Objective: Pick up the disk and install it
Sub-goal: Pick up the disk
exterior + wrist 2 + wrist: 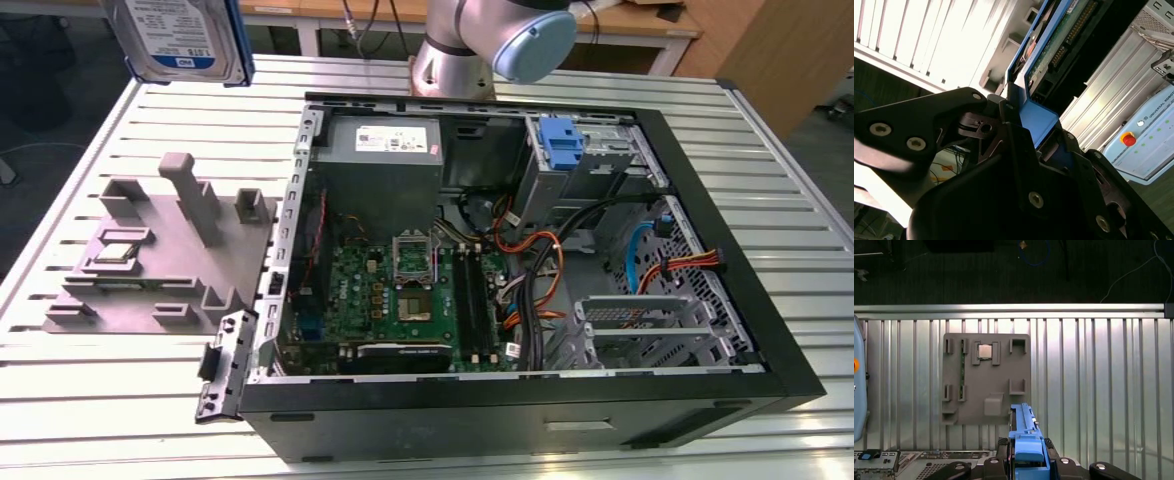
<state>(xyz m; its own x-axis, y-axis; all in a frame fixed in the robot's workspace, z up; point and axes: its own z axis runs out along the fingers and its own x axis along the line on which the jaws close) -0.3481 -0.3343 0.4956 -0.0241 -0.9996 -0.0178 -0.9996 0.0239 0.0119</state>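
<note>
Clamping the disk [1051, 47] by its blue frame: gripper [1026, 117] narrowed right down onto the plastic in the second wrist view, black fingers [1010, 112] pressing against the blue edge. Showing the same hold in the first wrist view, with the gripper [1026, 461] pinching the disk [1022, 422], seen edge-on.

Hanging in the air, well clear of the table [80, 400]; disk [180, 38] sitting at eleven o'clock from the open computer case [534, 425] in the exterior view, label facing the camera.

Lying on the table at nine o'clock from the case: grey holder board [160, 270] carrying a small square chip [118, 250].

Rising at twelve o'clock behind the case: arm [461, 50].

Sitting inside the case toward one o'clock: blue-handled caddy [561, 140].
</note>
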